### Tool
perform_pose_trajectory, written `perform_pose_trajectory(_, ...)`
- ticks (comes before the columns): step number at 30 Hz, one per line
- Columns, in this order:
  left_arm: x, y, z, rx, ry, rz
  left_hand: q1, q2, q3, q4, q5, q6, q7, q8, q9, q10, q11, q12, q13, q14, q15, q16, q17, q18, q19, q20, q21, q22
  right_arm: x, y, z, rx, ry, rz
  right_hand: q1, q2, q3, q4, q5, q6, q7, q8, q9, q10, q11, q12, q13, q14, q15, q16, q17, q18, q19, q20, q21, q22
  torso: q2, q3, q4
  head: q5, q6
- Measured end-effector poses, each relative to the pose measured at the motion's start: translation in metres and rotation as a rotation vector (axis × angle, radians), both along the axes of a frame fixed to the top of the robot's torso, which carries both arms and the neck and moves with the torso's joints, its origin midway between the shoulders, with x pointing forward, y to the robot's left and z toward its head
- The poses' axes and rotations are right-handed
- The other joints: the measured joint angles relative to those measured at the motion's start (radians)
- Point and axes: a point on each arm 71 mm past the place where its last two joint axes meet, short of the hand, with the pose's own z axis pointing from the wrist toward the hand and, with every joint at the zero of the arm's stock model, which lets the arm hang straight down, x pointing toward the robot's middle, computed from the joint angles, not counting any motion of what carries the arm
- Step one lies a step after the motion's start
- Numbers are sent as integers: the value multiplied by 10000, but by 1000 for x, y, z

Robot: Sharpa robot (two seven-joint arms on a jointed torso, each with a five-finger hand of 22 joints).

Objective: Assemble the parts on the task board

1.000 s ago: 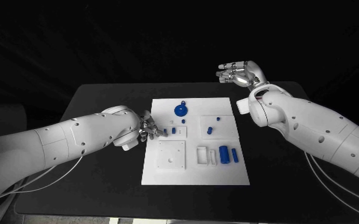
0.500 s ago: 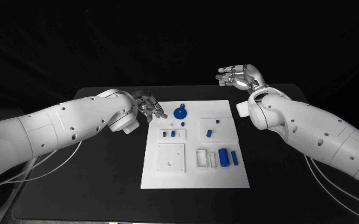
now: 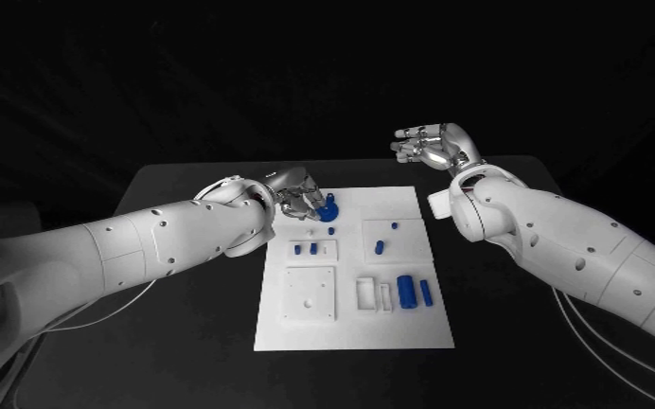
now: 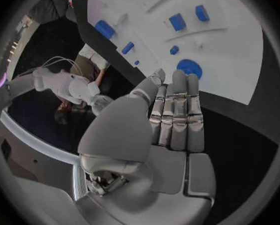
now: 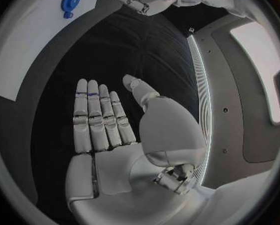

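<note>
The white task board (image 3: 352, 328) lies in the middle of the black table. A round blue part (image 3: 327, 208) sits near its far left corner, also seen in the left wrist view (image 4: 189, 67) and the right wrist view (image 5: 70, 1). Two blue cylinders (image 3: 405, 288) stand at the board's right side, and small blue pieces (image 3: 306, 249) lie mid-board. My left hand (image 3: 299, 194) hovers just left of the round part, fingers straight and together (image 4: 177, 112), holding nothing. My right hand (image 3: 434, 147) is raised beyond the board's far right corner, its palm flat and empty (image 5: 105, 130).
A white square block (image 3: 309, 293) and a white holder (image 3: 371, 293) sit on the near half of the board. Bare black table (image 3: 178, 333) lies on both sides. My left forearm (image 3: 150, 248) crosses the table's left part.
My left hand has moved from the board's left edge away from me to its far left corner, beside the round blue part. My right hand has barely shifted.
</note>
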Motion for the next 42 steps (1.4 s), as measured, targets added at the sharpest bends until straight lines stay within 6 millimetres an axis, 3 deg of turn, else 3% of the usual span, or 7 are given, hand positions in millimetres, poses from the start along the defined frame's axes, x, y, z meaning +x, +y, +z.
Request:
perform_pose_trajectory(10, 3, -26, -10, 1020, -1248, -1316, -146, -50, 108, -99, 0, -54, 18, 0, 1, -35, -33, 0, 1, 145, -2, 447, 409, 2, 216, -21, -254, 689, 0, 4, 1, 41, -5, 103, 0, 0, 0, 0, 46, 1, -1, 0, 0, 0, 0, 0, 0, 0, -1, 0, 0, 0, 0, 0, 0, 0, 83, 22, -79, 69, 110)
perform_pose_trajectory(15, 4, -33, -14, 1509, -1522, -1714, -245, -85, 196, -91, -1, -144, -72, 0, -13, -36, -33, 0, 1, 126, -44, 1847, 1033, -1, 548, -65, -39, 784, -1, 6, 1, 62, -4, 168, 0, 0, 0, 1, 46, 1, -1, 0, 0, 0, 0, 0, 0, 1, -1, 0, 1, 0, 0, 0, 0, 0, 127, 42, -107, 88, 151)
perform_pose_trajectory(18, 3, -37, -17, 1784, -1530, -1939, -311, -130, 217, -69, -1, -153, -63, 0, -13, -107, -34, 0, 1, 52, -26, 2218, 1097, 1, 564, -50, 34, 784, -1, 7, 1, 70, -3, 197, 0, 0, 0, 0, 46, 1, -1, 0, 0, 0, 0, 0, 0, 1, -1, 0, 1, 0, 0, 0, 0, 0, 152, 47, -123, 103, 176)
perform_pose_trajectory(21, 2, -40, -22, 2035, -1462, -2118, -399, -219, 142, 6, -1, -273, 57, 0, -13, -363, 37, 0, 1, -120, 51, 2249, 1027, -1, 559, -46, 25, 783, -1, 8, 1, 75, 2, 237, 0, 0, 0, 1, 46, 2, -1, 0, 0, 0, 0, 0, 0, 1, -1, 0, 1, 0, 0, 0, 0, 0, 169, 55, -130, 105, 190)
perform_pose_trajectory(26, 2, -41, -29, 2370, -1349, -2239, -396, -216, -95, 243, -1, -271, 55, 0, -13, -525, 82, 0, 1, -170, 93, 2133, 708, 5, 556, 58, -292, 782, -2, 9, 2, 81, 9, 307, 0, 0, 0, 1, 46, 2, -2, 0, 0, -37, -37, 0, 0, 1, -1, 0, -11, 0, 0, 0, -37, -3, 192, 51, -143, 73, 176)
perform_pose_trajectory(42, 6, -37, -36, 2800, -1335, -2128, -357, -178, 90, 222, -4, -305, 89, 0, -11, -407, 51, 1, 2, -205, 57, 2432, 591, 3, 649, 36, -352, 780, -3, 10, 5, 85, -18, 404, 1, -1, -28, -26, 45, 4, -4, 0, 0, -37, -37, 0, 0, 1, -1, 0, -10, 0, 1, -1, -39, -8, 321, 55, -207, 69, 202)
